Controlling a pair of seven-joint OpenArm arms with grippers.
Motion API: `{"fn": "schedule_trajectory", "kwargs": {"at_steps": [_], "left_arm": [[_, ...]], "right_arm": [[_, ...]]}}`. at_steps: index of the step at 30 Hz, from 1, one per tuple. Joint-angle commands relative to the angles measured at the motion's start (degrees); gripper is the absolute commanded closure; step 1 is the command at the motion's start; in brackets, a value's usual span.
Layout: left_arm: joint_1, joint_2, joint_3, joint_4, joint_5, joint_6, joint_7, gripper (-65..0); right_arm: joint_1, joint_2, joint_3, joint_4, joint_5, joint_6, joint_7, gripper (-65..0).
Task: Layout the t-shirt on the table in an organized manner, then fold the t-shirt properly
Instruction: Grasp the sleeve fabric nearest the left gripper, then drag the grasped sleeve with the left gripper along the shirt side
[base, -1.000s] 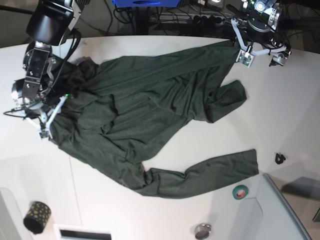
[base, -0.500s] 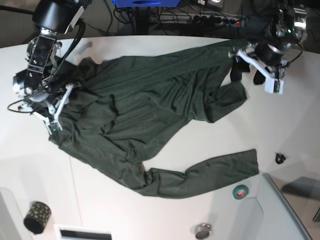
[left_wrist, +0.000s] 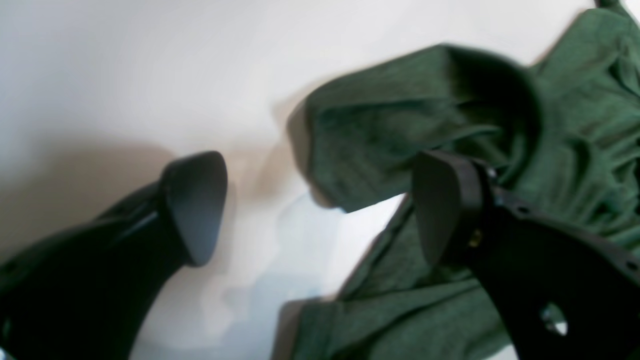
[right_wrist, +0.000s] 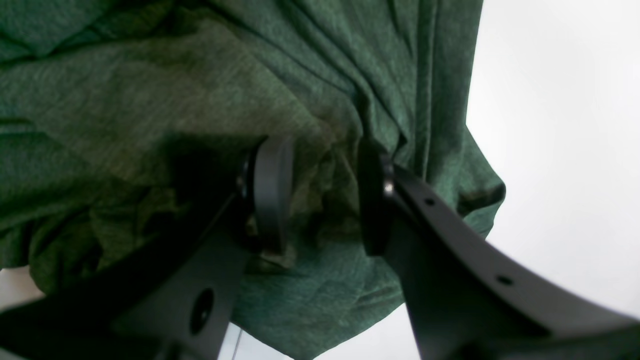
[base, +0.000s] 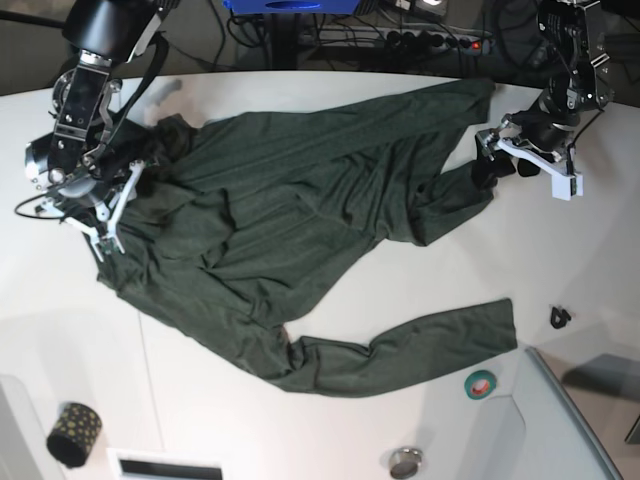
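While the shirt (base: 300, 250) lies crumpled and spread across the white worktop (base: 330, 440) in the base view, one sleeve runs along its near edge toward a roll of green tape (base: 481, 382), and the other sleeve is bunched at the far right. The left gripper (base: 500, 165) sits at that bunched sleeve end, low over the worktop. The right gripper (base: 105, 215) is at the opposite side, down in the heaped cloth at the shirt's edge. A dark spotted cylinder (base: 74, 433) and a small round metal thing (base: 405, 462) stand near the front edge, well apart from the shirt. From the left wrist, the left gripper (left_wrist: 320, 210) has its jaws spread wide with bare worktop (left_wrist: 125, 75) and a rounded fold of sleeve (left_wrist: 400, 140) between them; one finger overlaps the cloth, nothing is gripped. From the right wrist, the right gripper (right_wrist: 325, 195) has its jaws partly apart, with a wrinkled ridge of shirt (right_wrist: 150, 100) standing between them; I cannot tell whether they pinch it.
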Motion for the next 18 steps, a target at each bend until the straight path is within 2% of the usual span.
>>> {"fn": "schedule_trajectory", "kwargs": {"at_steps": [1,10,11,14,18], "left_arm": [[-1.2,-0.3,-0.2,0.3,-0.8,-0.7,-1.0,-55.6],[-8.5,0.1,0.3,-7.6,-0.5,-0.5,-1.1,-55.1],[-9.6,0.1,0.3,-8.8,-0.5,-0.5,-1.1,-53.2],[-12.1,0.0,0.4,-12.3,0.0,-0.6,-1.2,-38.7],[-15.6,0.4,0.4,-15.3,7.0,-0.7,-1.3,-17.1]], "right_arm": [[0.7,0.3,-0.1,0.9,0.4,-0.3,0.8,-20.9],[0.6,0.3,-0.1,0.8,0.4,-0.3,0.8,-20.9],[0.6,0.3,-0.1,0.8,0.4,-0.3,0.8,-20.9],[0.6,0.3,-0.1,0.8,0.4,-0.3,0.8,-20.9],[0.6,0.3,-0.1,0.8,0.4,-0.3,0.8,-20.9]]}}
